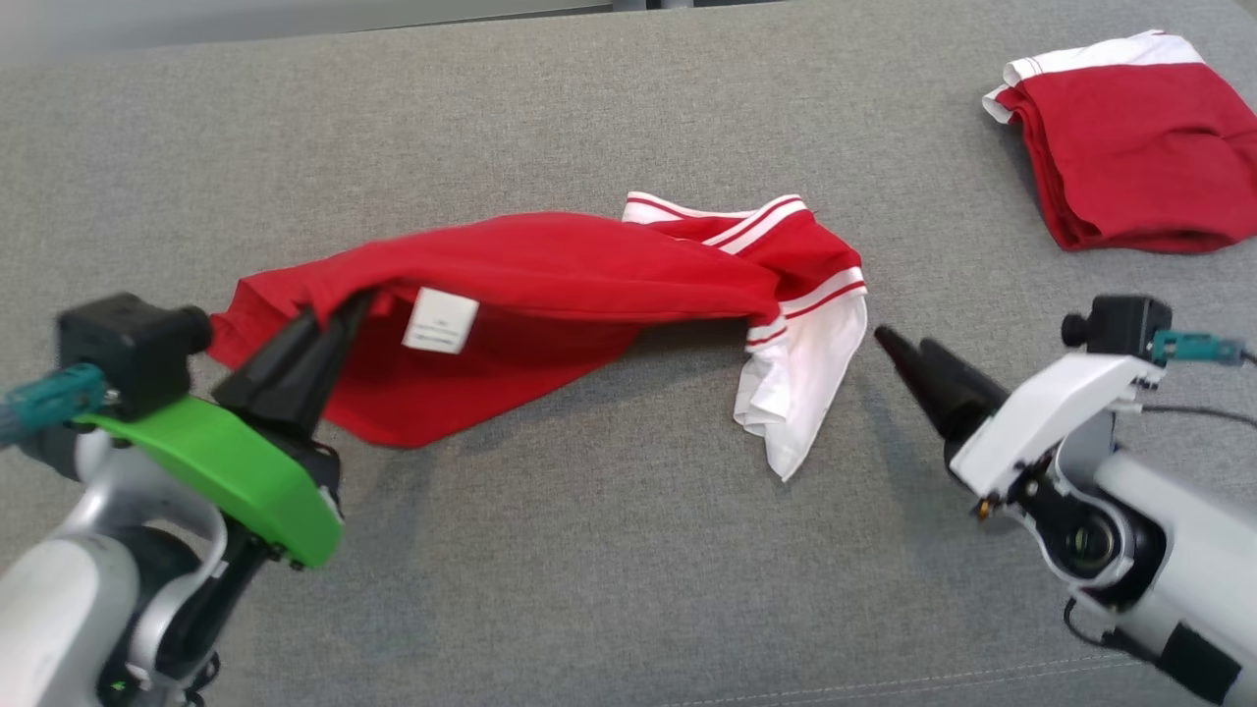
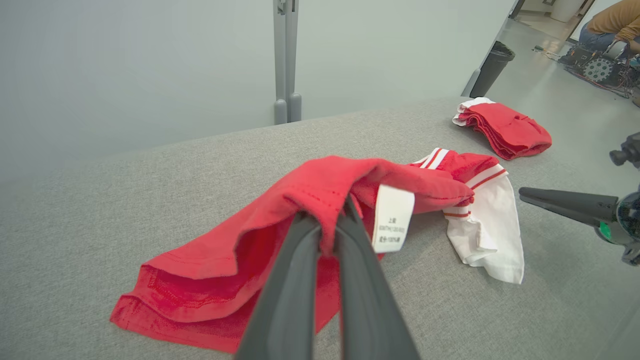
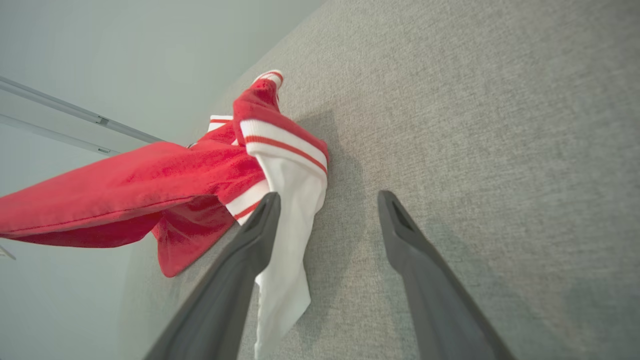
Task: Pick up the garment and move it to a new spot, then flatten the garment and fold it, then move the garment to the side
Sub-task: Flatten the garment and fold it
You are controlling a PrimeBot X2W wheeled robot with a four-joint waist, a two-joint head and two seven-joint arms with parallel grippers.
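Matt cloth garment (image 1: 589,265), woven surface (image 1: 609,570)

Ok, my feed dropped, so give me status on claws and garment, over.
Left claw shut on garment, hem lifted. Right claw open, at its white sleeve, contact unclear. Folded red garment far right, out of the way.

folded red-white garment (image 1: 1129,147) | grey fabric surface (image 1: 589,589) | black bin (image 2: 492,67) | grey post (image 2: 285,55)

One loose garment (image 1: 550,285), one folded garment (image 1: 1129,147), one care label (image 1: 440,321), two grippers (image 1: 339,309) (image 1: 903,341)
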